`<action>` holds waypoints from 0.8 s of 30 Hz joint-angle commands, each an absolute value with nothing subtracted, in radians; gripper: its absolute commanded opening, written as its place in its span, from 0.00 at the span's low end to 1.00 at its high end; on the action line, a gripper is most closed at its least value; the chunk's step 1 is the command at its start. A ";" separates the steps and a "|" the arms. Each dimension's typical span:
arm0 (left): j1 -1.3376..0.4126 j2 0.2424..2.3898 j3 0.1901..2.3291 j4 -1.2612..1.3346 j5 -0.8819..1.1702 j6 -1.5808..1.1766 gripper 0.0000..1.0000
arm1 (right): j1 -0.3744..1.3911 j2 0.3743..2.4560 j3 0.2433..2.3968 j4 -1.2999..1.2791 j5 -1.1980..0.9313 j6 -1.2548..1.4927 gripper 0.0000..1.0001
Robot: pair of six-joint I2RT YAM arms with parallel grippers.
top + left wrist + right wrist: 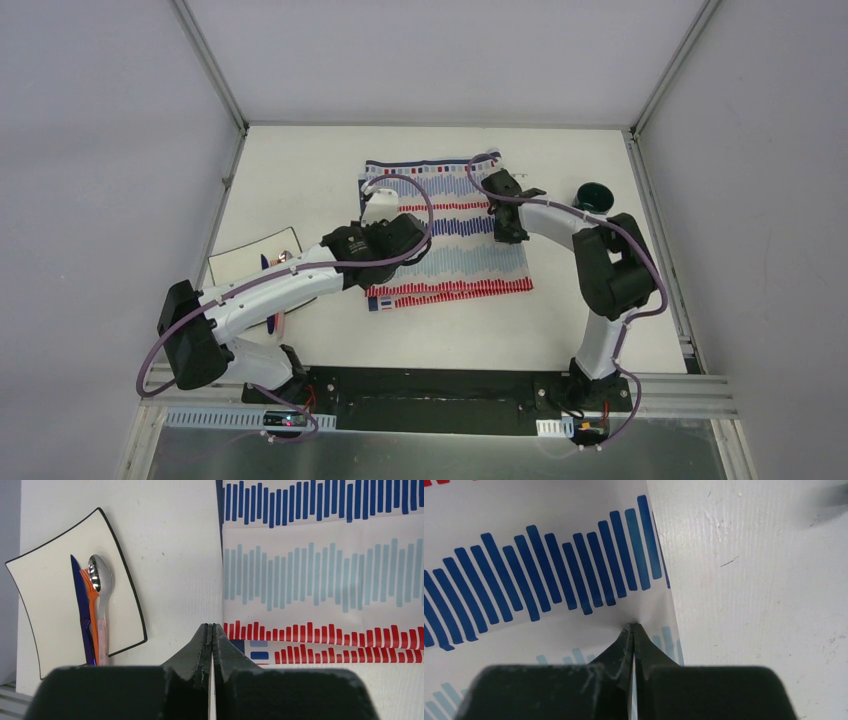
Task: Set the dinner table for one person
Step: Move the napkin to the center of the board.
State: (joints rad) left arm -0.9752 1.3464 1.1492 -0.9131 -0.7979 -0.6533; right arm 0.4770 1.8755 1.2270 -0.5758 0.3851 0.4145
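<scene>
The dinner table (300,170) is a white top with grey rails. A red, blue and white striped cloth (455,240) lies flat at its middle, with the near edge folded over. In the left wrist view my left gripper (211,626) is shut, its tip just off the cloth's (320,580) left edge by the red stripes; nothing shows between the jaws. My right gripper (510,238) is shut too. Its tip (634,625) rests on the cloth (549,570) near the right edge, below the dark blue bars.
A white square plate (235,265) with a black rim sits left of the cloth. On it lie a blue knife (81,610), an orange fork (92,605) and a metal spoon (100,580). A dark green cup (594,195) stands at the right. Grey walls enclose the table.
</scene>
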 commanded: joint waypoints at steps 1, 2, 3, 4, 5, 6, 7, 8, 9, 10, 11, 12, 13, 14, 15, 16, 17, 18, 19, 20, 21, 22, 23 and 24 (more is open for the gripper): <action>-0.976 1.308 1.139 -0.928 -0.838 -0.643 0.00 | 0.474 1.869 1.142 -0.573 0.349 0.460 0.00; -0.977 1.306 1.137 -0.929 -0.839 -0.644 0.00 | 0.475 1.858 1.129 -0.571 0.348 0.463 0.00; -0.976 1.306 1.136 -0.930 -0.839 -0.644 0.00 | 0.476 1.851 1.119 -0.571 0.350 0.466 0.00; -0.977 1.305 1.135 -0.930 -0.839 -0.644 0.00 | 0.476 1.845 1.107 -0.571 0.351 0.468 0.00; -0.976 1.305 1.136 -0.930 -0.838 -0.644 0.00 | 0.477 1.840 1.099 -0.571 0.351 0.469 0.00; -0.977 1.307 1.136 -0.930 -0.838 -0.644 0.00 | 0.477 1.835 1.091 -0.571 0.351 0.471 0.00; -0.976 1.308 1.137 -0.929 -0.838 -0.644 0.00 | 0.478 1.829 1.082 -0.569 0.350 0.474 0.00; -0.976 1.309 1.138 -0.929 -0.838 -0.644 0.00 | 0.479 1.824 1.076 -0.568 0.350 0.478 0.00; -0.977 1.311 1.137 -0.930 -0.836 -0.646 0.00 | 0.480 1.821 1.069 -0.566 0.348 0.481 0.00; -0.976 1.311 1.137 -0.929 -0.836 -0.646 0.00 | 0.481 1.817 1.065 -0.566 0.348 0.481 0.00; -0.977 1.313 1.137 -0.930 -0.836 -0.646 0.00 | 0.482 1.814 1.060 -0.567 0.348 0.484 0.00; -0.977 1.313 1.137 -0.930 -0.835 -0.645 0.00 | 0.483 1.810 1.057 -0.569 0.348 0.487 0.00; -0.977 1.313 1.137 -0.930 -0.836 -0.645 0.00 | 0.486 1.805 1.053 -0.569 0.348 0.488 0.00; -0.976 1.312 1.138 -0.930 -0.836 -0.644 0.00 | 0.490 1.801 1.050 -0.570 0.349 0.491 0.00; -0.976 1.312 1.137 -0.929 -0.837 -0.644 0.00 | 0.493 1.796 1.047 -0.573 0.351 0.492 0.00; -0.976 1.312 1.138 -0.930 -0.837 -0.644 0.00 | 0.496 1.792 1.044 -0.575 0.352 0.494 0.00; -0.977 1.310 1.138 -0.930 -0.838 -0.644 0.00 | 0.498 1.785 1.041 -0.576 0.353 0.497 0.00; -0.977 1.310 1.137 -0.930 -0.838 -0.645 0.00 | 0.502 1.780 1.037 -0.579 0.354 0.500 0.00; -0.977 1.310 1.139 -0.930 -0.838 -0.644 0.00 | 0.504 1.774 1.035 -0.581 0.355 0.502 0.00; -0.976 1.311 1.138 -0.930 -0.838 -0.644 0.00 | 0.507 1.767 1.033 -0.585 0.357 0.505 0.00; -0.976 1.312 1.140 -0.929 -0.839 -0.644 0.00 | 0.512 1.762 1.030 -0.589 0.359 0.508 0.00; -0.976 1.314 1.142 -0.929 -0.839 -0.642 0.00 | 0.514 1.757 1.028 -0.591 0.359 0.510 0.00; -0.976 1.315 1.142 -0.930 -0.839 -0.642 0.00 | 0.519 1.753 1.025 -0.593 0.359 0.514 0.00; -0.976 1.316 1.143 -0.929 -0.839 -0.641 0.00 | 0.523 1.751 1.024 -0.595 0.361 0.516 0.00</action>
State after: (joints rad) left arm -0.9752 1.3403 1.1454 -0.9207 -0.8101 -0.6533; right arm 0.5003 1.7641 1.0672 -0.4610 0.3874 0.4889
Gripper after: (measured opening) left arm 0.006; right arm 0.005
